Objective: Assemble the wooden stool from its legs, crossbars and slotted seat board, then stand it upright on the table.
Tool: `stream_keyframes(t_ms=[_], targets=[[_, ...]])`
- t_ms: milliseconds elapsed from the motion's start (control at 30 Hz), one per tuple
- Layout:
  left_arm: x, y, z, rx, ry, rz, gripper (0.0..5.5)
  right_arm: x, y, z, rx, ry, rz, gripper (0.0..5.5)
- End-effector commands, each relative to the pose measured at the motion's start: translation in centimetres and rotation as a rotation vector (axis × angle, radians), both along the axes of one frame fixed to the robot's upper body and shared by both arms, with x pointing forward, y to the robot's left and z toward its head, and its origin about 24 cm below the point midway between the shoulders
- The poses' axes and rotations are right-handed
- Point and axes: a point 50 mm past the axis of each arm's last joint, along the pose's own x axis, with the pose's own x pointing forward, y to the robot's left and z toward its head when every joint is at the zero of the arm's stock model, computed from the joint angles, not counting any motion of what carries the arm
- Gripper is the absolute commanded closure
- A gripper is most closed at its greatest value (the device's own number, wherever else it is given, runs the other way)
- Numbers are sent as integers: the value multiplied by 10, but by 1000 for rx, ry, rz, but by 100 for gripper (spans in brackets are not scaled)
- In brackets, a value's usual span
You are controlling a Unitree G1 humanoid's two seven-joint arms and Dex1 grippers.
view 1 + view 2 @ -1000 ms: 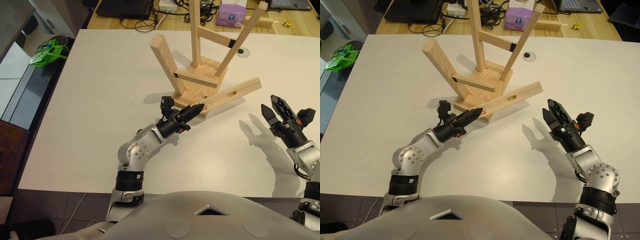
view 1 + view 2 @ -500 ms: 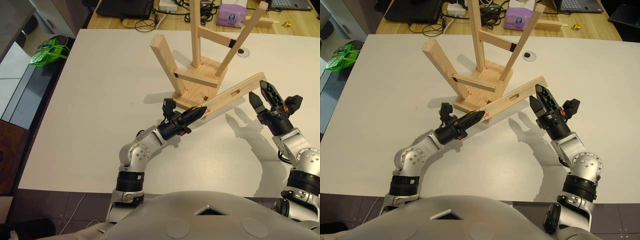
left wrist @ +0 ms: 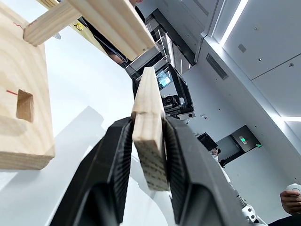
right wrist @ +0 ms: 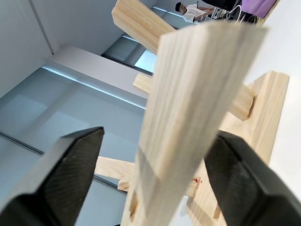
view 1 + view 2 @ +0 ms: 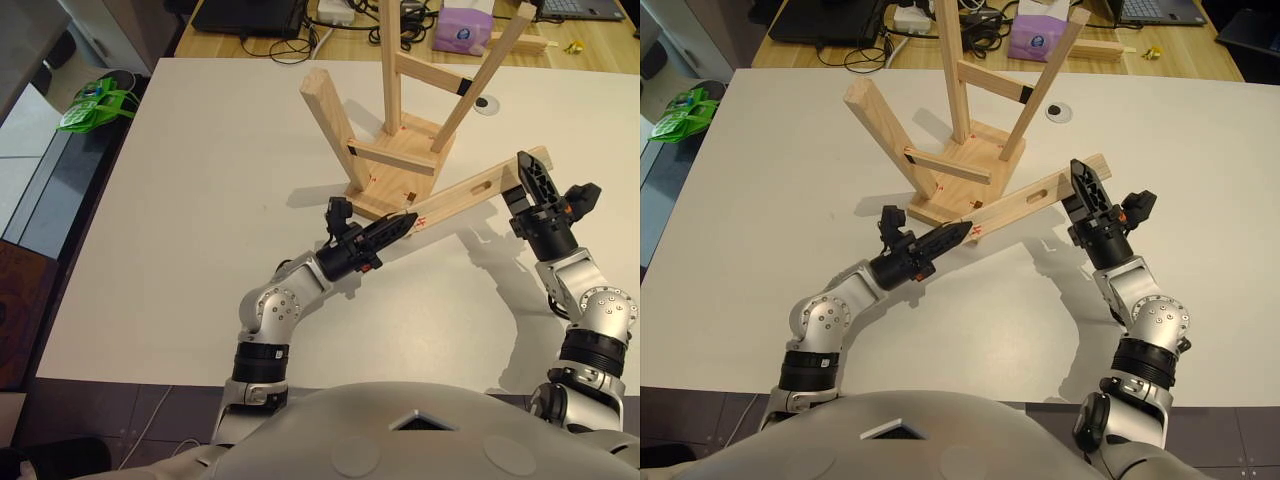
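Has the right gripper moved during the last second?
Yes. The right gripper has travelled away from the robot, toward the upturned seat board, and, open, now straddles the far end of the loose leg.

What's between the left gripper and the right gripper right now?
The loose wooden leg spans it, as the eye views show: the left gripper clamps one end, and the other end sits inside the open right gripper.
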Motion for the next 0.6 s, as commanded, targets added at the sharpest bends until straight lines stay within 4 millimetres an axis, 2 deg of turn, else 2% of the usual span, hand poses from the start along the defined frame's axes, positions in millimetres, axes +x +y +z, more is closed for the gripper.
stream_keyframes(t_ms=[33, 300, 400, 600], targets=[[-2, 1, -6, -7, 15, -7, 455, 3, 4, 9, 12, -38, 11, 250], [-3, 3, -12, -9, 22, -16, 455, 3, 4, 12, 15, -55, -4, 403], [-1, 1, -15, 7, 23, -11, 455, 3, 5, 14, 18, -70, 0, 425], [10, 0, -18, 64, -3, 79, 455, 4, 6, 17, 18, -90, -14, 434]])
